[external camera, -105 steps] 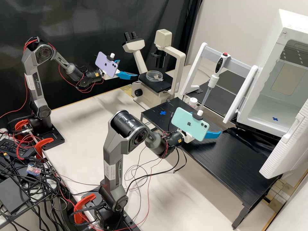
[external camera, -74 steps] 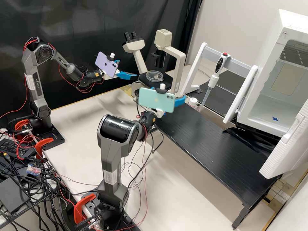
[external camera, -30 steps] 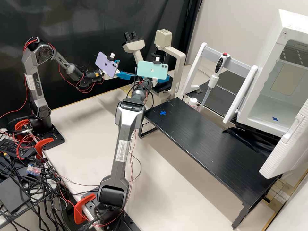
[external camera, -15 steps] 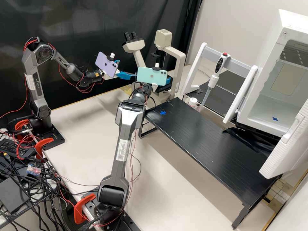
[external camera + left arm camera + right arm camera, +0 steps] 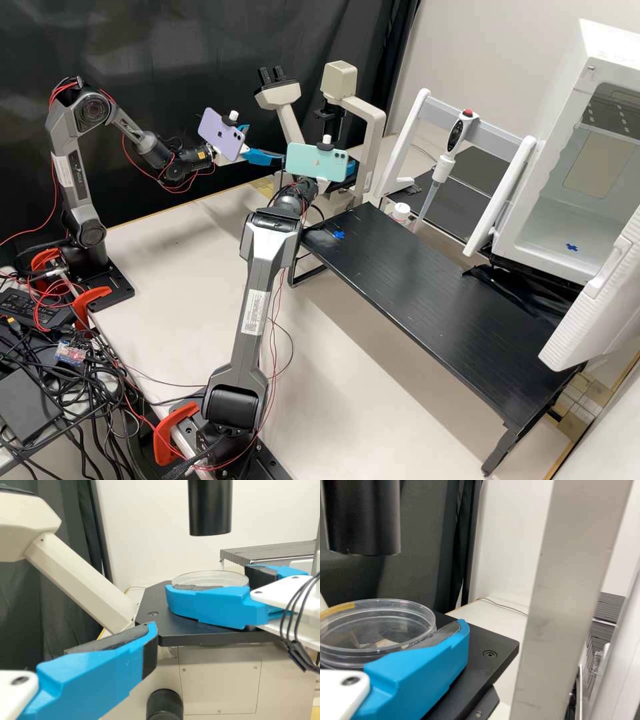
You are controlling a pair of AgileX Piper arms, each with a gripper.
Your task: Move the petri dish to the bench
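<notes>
Evidently the right gripper (image 5: pixel 207 582) is at the petri dish (image 5: pixel 380 625), up by the microscope's black stage (image 5: pixel 145 615); whether it is clamped on the dish or still loose about it I cannot tell. The dish looks level at the stage, though I cannot tell if its base rests on the plate. In the high view this work lies in the upper middle of the frame, at the teal phone (image 5: pixel 317 162). Next outward, toward the upper left of that frame, the left gripper (image 5: pixel 267 143) stands spread, with nothing held, beside the microscope (image 5: pixel 371 127).

As for progress, I judge the approach done and the grip in hand or about to be made. Lifting, carrying and setting down are left. The likely goal is the black bench (image 5: pixel 433 300), from the centre to the lower right of the high view, perhaps at the blue cross (image 5: pixel 339 235) near its upper left corner.

The high view gives that route and the cross; the left wrist view gives the dish and stage from the side; the right wrist view gives the dish's clear wall and the small pale pieces inside.
</notes>
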